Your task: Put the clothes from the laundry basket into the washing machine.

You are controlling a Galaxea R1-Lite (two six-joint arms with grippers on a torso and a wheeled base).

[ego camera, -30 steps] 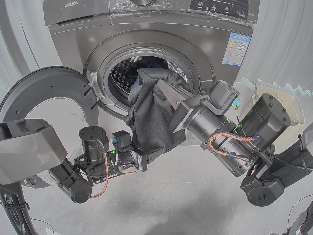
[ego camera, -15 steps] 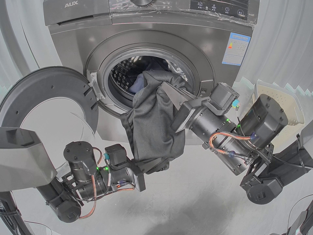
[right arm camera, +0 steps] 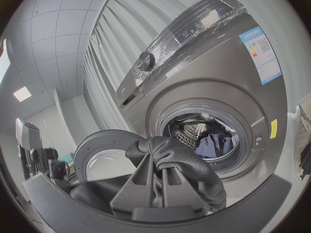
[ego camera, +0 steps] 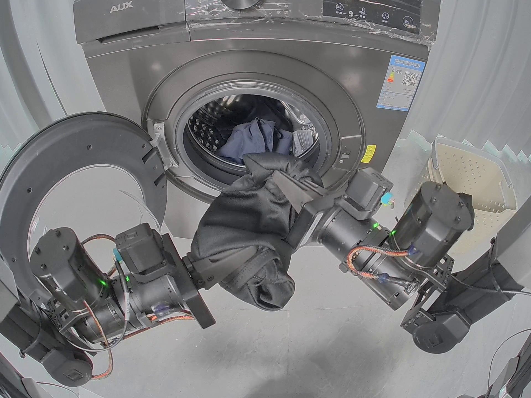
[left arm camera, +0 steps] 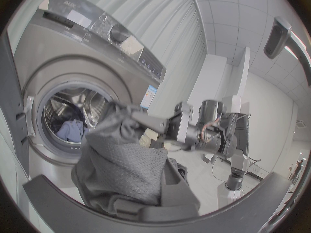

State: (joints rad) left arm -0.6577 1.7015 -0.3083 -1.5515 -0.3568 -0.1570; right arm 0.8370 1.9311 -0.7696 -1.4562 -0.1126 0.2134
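Note:
A dark grey garment [ego camera: 243, 222] hangs in front of the washing machine [ego camera: 254, 62], just below its open drum [ego camera: 249, 134]. My right gripper [ego camera: 285, 186] is shut on the garment's upper bunch, and cloth [right arm camera: 175, 159] is pinched between its fingers [right arm camera: 142, 182]. Lower and to the left, my left gripper [ego camera: 238, 261] is shut on the garment's lower fold [left arm camera: 123, 165]. A blue garment [ego camera: 254, 139] lies inside the drum. The cream laundry basket [ego camera: 481, 178] stands on the floor at the right.
The round washer door [ego camera: 77, 167] is swung open to the left, close behind my left arm. Bare grey floor [ego camera: 310, 349] spreads below both arms. Pale curtains hang behind the machine.
The right arm has drawn down from the drum, bringing the dark garment out of the opening. The left arm has risen. The blue garment now shows.

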